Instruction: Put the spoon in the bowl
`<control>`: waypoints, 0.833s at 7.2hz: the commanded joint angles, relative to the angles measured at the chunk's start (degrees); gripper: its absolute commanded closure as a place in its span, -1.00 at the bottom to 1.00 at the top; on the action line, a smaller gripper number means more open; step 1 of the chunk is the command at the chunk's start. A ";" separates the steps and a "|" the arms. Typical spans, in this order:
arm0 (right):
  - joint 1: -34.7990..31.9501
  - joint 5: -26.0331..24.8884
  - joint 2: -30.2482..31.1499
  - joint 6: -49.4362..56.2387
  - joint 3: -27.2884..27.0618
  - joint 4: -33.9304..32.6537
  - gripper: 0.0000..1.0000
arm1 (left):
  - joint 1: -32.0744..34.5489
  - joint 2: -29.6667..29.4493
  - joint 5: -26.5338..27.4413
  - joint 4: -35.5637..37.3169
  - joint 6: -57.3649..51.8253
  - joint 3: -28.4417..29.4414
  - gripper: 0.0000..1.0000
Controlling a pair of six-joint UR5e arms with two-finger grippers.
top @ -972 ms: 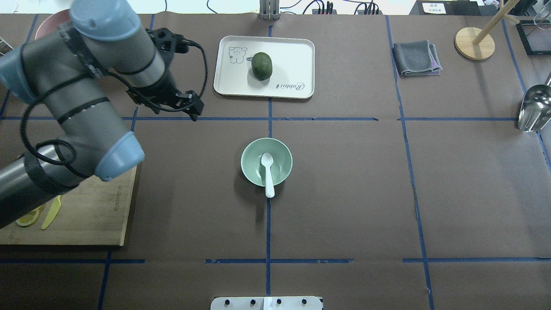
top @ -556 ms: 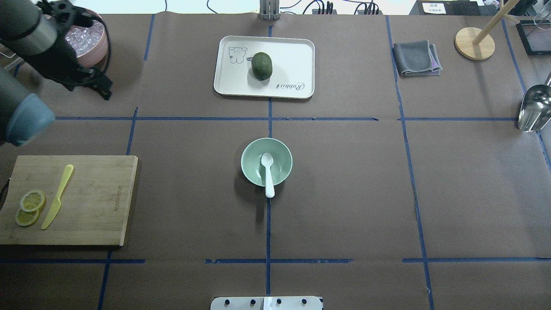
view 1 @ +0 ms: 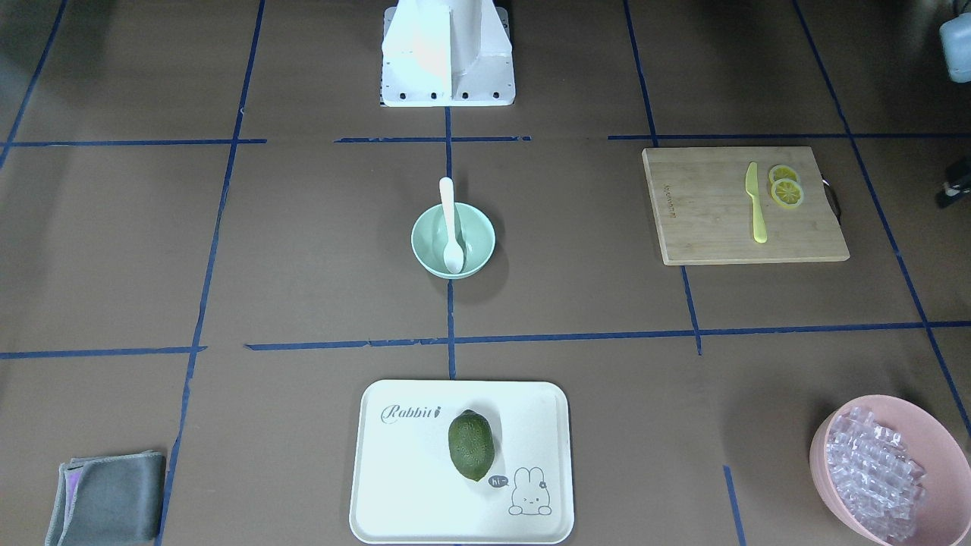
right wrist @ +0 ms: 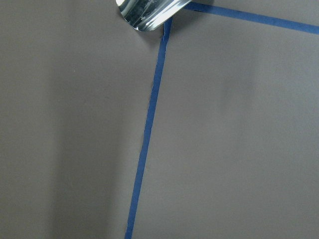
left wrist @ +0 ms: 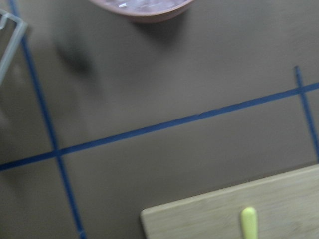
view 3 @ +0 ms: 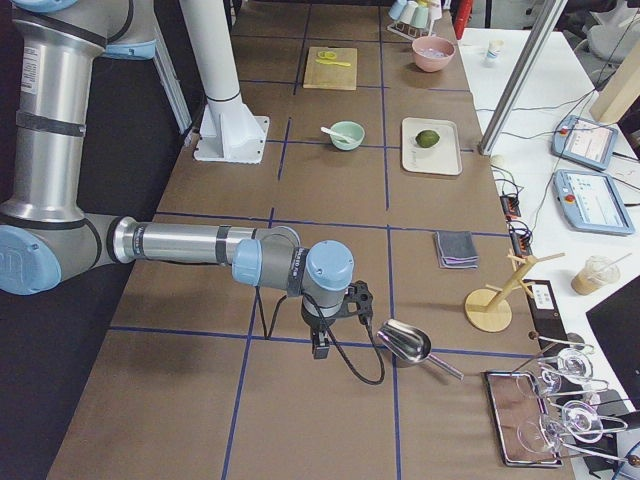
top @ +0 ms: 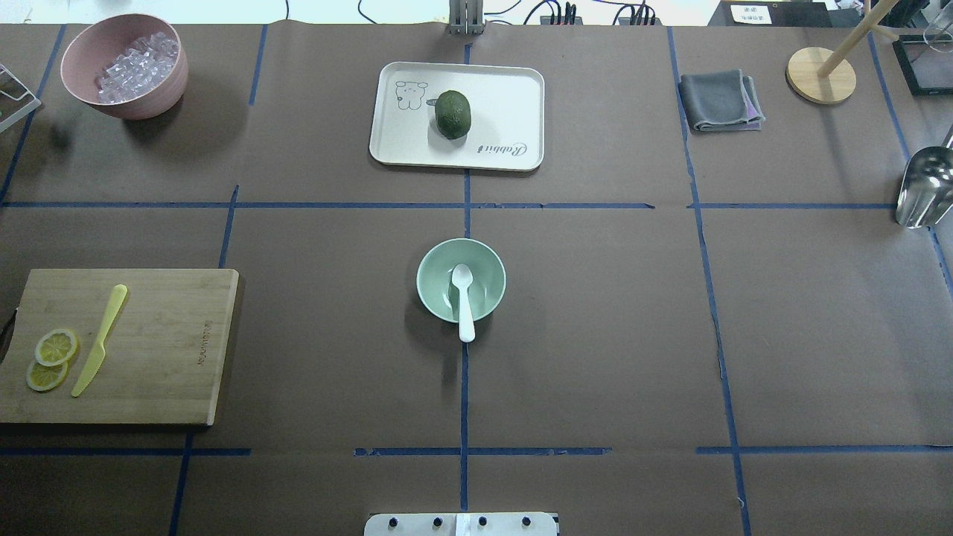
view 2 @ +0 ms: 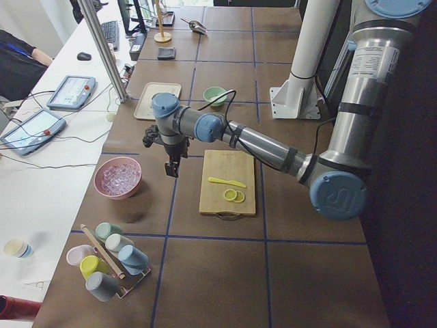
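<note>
Left fingers: point down above the counter, between the pink bowl of clear cubes and the cutting board. They show clearly only from the side, so I cannot tell whether they are spread or pressed together.

Right fingers: point down above the counter, just beside the metal scoop. Again I cannot tell whether they are spread or pressed together.

Spoon: white. It is well apart from both arms. The oval scoop lies inside the bowl, and the handle leans on the rim nearest the robot with its end jutting out past it.

Bowl: pale mint green, upright at the middle of the counter, on a blue tape line.

Cutting board: wooden, on the robot's left. It carries a yellow knife and two lemon slices, which lie beside the blade.

Tray: white, on the far side of the bowl. It holds one dark green fruit.

Grey cloth: folded, far right. A wooden stand is near it.
</note>
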State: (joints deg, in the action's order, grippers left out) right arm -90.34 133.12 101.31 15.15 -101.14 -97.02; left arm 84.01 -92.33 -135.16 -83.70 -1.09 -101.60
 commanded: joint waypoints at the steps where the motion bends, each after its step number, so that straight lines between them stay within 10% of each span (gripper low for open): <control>1: -0.45 0.04 0.20 -0.03 0.06 -0.01 -1.00 | 4.57 5.64 -0.28 -0.23 -5.55 1.05 -1.00; 6: -1.33 0.12 0.90 0.32 0.06 -0.01 -1.00 | 6.79 10.76 0.16 -0.67 -7.62 0.33 -1.00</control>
State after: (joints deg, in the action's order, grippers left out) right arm -91.43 133.17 102.25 15.23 -101.03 -97.03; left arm 90.77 -81.85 -135.06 -84.39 -9.01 -102.16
